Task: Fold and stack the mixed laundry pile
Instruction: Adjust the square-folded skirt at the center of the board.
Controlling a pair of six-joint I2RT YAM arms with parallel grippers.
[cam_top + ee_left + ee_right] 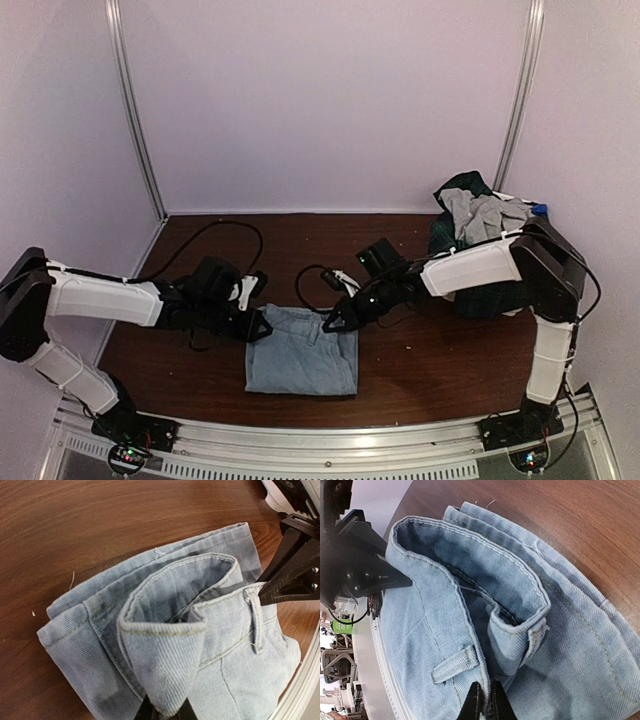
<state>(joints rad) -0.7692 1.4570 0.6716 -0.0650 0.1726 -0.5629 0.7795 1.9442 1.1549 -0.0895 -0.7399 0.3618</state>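
Left gripper (262,325) and right gripper (330,322) are pinching folded jeans (300,365)
Each is clamping tight on the denim waistband; the mixed laundry pile (472,218) is lying well beyond the right gripper, off to its right

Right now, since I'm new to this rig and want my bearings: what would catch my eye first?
The light-blue jeans, folded at the middle of the table, with the left gripper and right gripper each shut on the waistband from opposite sides. Next, the rumpled pile in the far right corner, behind the right arm.
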